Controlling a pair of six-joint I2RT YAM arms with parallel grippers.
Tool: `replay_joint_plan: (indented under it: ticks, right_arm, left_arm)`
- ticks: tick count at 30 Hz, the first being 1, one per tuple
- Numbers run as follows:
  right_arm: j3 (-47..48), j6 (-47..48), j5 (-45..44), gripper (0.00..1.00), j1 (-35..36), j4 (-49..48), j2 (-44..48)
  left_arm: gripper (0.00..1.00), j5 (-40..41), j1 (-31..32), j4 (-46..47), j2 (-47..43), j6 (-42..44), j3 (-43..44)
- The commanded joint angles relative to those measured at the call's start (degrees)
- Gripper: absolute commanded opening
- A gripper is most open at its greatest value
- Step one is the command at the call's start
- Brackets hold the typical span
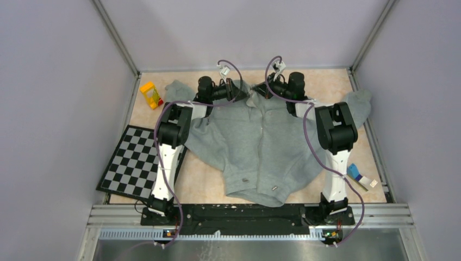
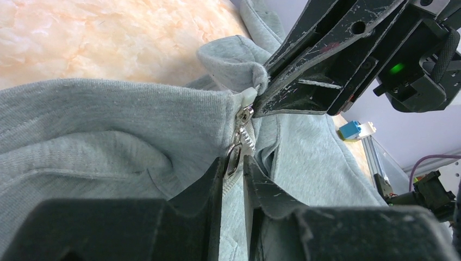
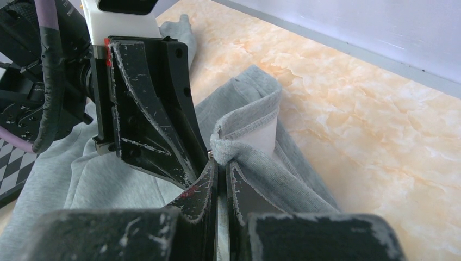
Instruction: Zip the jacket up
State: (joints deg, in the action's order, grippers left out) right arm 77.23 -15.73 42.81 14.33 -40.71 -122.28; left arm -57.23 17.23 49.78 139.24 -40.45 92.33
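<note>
The grey jacket (image 1: 255,147) lies flat on the table, collar at the far end and hem toward the arm bases. Its front zipper runs closed up the middle. My left gripper (image 1: 240,90) is at the collar, its jaws nearly together on the metal zipper pull (image 2: 235,155), which sits just below the top of the zipper. My right gripper (image 1: 260,89) faces it and is shut on the top edge of the collar (image 3: 247,128). In the left wrist view the right gripper's tip (image 2: 260,103) pinches the fabric right above the slider. The two grippers almost touch.
A yellow toy block (image 1: 150,94) stands at the far left. A checkerboard (image 1: 136,160) lies at the left under the left arm. A small blue and white object (image 1: 359,175) lies at the right edge. Grey walls close in on three sides.
</note>
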Motion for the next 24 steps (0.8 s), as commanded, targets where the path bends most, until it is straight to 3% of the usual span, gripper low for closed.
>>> replay_joint_plan:
  ticks: [1,14,19,24]
  right_arm:
    - [0.1,-0.2,0.3,0.0,-0.3,-3.8,0.7]
    - [0.2,-0.4,0.3,0.0,-0.1,-3.7,0.6]
    - [0.2,-0.4,0.3,0.0,0.1,-3.8,0.7]
    - [0.2,-0.4,0.3,0.0,0.0,-3.9,0.6]
  left_arm:
    - [0.2,-0.9,-0.2,3.5,-3.5,0.0,-0.2]
    - [0.07,0.2,-0.2,6.6,-3.8,-2.4,-0.8]
    - [0.21,0.3,-0.2,6.0,-3.4,-2.5,-0.5]
    - [0.24,0.6,0.1,4.6,-2.9,-2.0,0.4]
